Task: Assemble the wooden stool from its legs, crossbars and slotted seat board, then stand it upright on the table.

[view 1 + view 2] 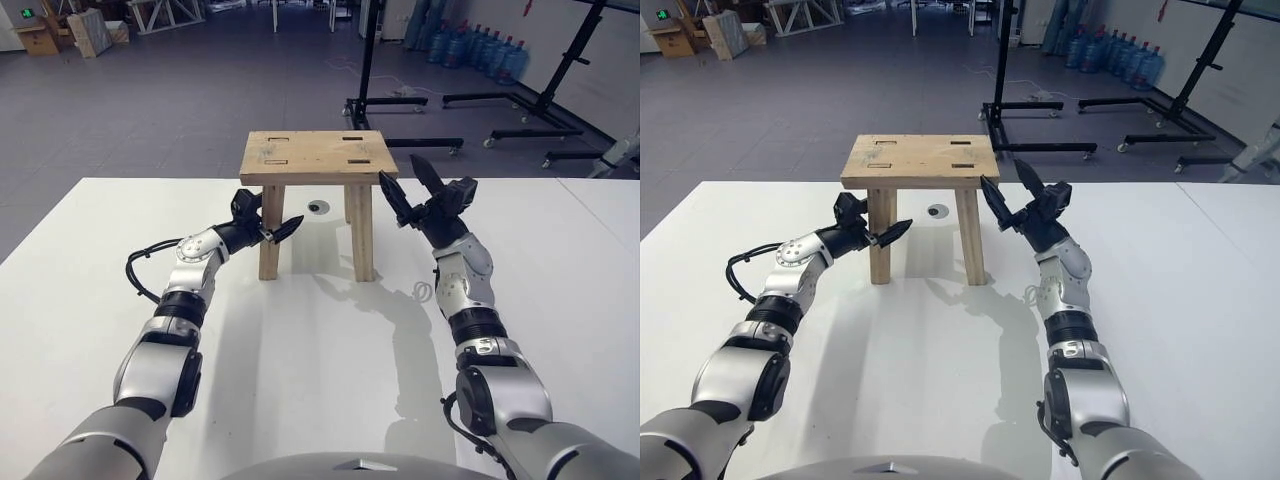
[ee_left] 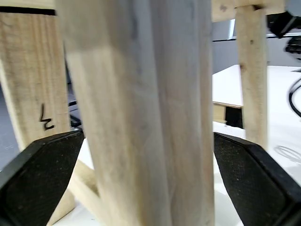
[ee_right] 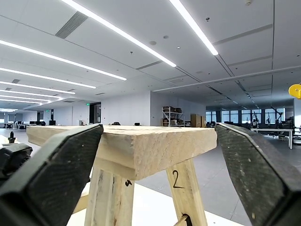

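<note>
**A:** While the stool [image 1: 318, 158] stands on its legs at the far middle of the white table [image 1: 300, 380], I'd call the build finished. The seat board [image 3: 155, 141] is on top, though the two right slots [image 1: 352, 139] look dark.

**B:** Agreed, it looks whole and upright from here. The crossbars are tucked underneath, so I can barely check them. I'd guess all that's left is to let go and back the arms off without nudging it.

**A:** Where's the left gripper [image 1: 272, 215]?

**B:** It's at the near left leg [image 1: 270, 245], jaws spread to either side of it. The pads [image 2: 254, 183] flank the wood, but I can't tell whether they actually press it.

**A:** And the right gripper [image 1: 408, 185]?

**B:** It's raised beside the seat's right edge, jaws wide apart and holding nothing. The edge of the board lies between them, and neither finger touches it.

**A:** Any writing?

**B:** There's a hand-drawn "2" [image 3: 175, 179] on one leg just below the seat. The left wrist view shows a pen mark [image 2: 46, 117] on another leg. It may be a numeral turned about, but I won't swear to it. I can't make out any brand or label on the wood.
</note>
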`<state>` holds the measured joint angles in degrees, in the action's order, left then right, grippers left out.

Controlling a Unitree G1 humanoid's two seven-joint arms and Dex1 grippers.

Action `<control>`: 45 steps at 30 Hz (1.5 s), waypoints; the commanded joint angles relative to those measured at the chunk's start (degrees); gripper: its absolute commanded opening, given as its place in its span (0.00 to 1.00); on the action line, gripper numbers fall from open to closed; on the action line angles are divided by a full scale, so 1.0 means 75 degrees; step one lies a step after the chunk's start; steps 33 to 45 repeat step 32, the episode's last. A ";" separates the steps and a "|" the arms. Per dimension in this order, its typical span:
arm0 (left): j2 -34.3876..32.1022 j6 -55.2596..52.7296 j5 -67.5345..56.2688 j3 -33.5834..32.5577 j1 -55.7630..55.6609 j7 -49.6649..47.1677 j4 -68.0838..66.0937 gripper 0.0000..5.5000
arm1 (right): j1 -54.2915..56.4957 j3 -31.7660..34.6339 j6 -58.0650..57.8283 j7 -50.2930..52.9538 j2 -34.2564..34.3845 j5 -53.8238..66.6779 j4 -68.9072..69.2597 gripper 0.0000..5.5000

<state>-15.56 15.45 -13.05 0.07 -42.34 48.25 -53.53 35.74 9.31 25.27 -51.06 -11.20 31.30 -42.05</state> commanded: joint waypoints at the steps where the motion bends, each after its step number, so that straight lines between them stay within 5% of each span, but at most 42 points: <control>1: 0.0000 0.0442 0.0239 -0.0124 -0.0319 -0.0090 -0.0545 0.87 | -0.0252 0.0020 0.0077 -0.0037 0.0093 -0.0422 -0.0503 0.79; 9: 0.0002 0.0828 0.0036 -0.0658 0.1093 -0.0809 0.1135 0.87 | -0.0952 0.0378 0.0696 0.0641 0.0569 -0.0253 0.1004 0.79; 14: 0.0136 0.0239 -0.0136 -0.1059 0.3158 -0.2046 0.4703 0.87 | -0.1566 0.0553 0.1918 0.2854 0.1097 -0.1768 0.2640 0.79; 19: 0.1090 0.0647 0.1345 -0.1246 0.3955 -0.4708 0.6932 0.87 | -0.1680 0.0666 0.1920 0.5254 0.1470 -0.3802 0.3474 0.79; 25: 0.1705 0.0850 0.2621 -0.0666 0.2938 -0.6256 0.6490 0.87 | -0.1496 0.0377 0.2228 0.6335 0.1368 -0.4713 0.3361 0.79; 45: 0.1547 0.0928 0.2654 -0.0541 0.2895 -0.6387 0.6332 0.87 | -0.1696 -0.0200 0.2425 0.6285 0.1284 -0.4514 0.3391 0.79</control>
